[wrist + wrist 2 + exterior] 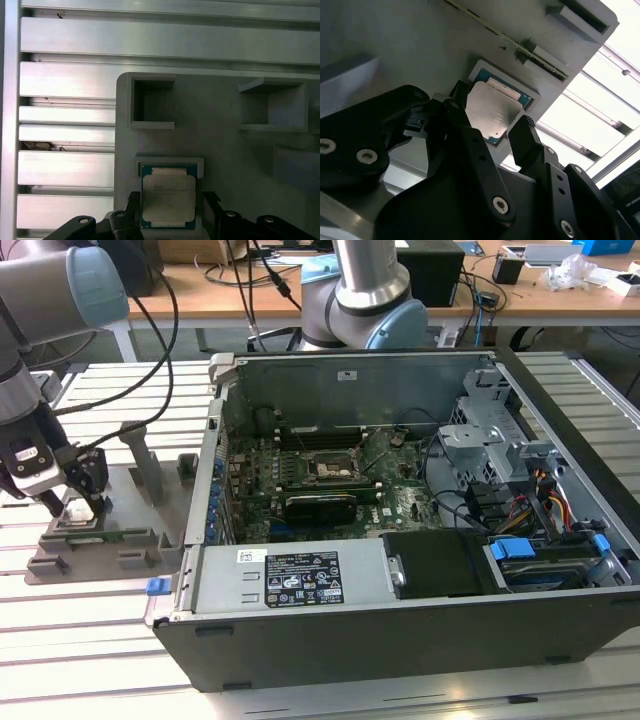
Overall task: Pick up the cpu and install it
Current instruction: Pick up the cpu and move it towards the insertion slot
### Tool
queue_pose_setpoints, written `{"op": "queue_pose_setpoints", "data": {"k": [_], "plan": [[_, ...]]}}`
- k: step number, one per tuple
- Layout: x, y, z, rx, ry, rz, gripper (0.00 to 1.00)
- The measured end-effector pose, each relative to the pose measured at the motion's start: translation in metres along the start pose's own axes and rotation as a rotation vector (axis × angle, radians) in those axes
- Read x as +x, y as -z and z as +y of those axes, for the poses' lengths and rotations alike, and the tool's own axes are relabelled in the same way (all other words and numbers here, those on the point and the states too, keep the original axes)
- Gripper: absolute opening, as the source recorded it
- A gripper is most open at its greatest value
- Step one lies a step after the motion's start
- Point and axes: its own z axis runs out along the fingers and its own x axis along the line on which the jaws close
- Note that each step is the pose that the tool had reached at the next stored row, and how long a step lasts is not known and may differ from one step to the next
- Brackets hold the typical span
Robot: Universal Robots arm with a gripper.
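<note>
In the exterior view the cpu (74, 512) is a small pale patch beneath the end effector (78, 504), which covers only an edge of it. The pocket of the grey fixture (130, 540) around it is too small to make out. The arm (50, 290) runs off that view's left and top edges. In the first wrist view the end effector (170, 212) is cut by the frame's edge, with just the tips of its spread fingers (132, 210) in frame, and the grey fixture (225, 150) runs out of frame too. In the second wrist view one of the fingers (465, 125) hides a corner of the cpu (495, 107), whose lid print is blurred
</note>
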Motion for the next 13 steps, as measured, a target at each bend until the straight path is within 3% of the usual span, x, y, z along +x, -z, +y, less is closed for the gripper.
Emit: {"op": "queue_pose_setpoints", "data": {"k": [4,13], "plan": [[0.0010,-0.0056,0.0002,-0.0003,0.005,0.0000,0.60],[0.0011,-0.0087,0.0002,-0.0008,0.009,-0.0001,0.60]]}}
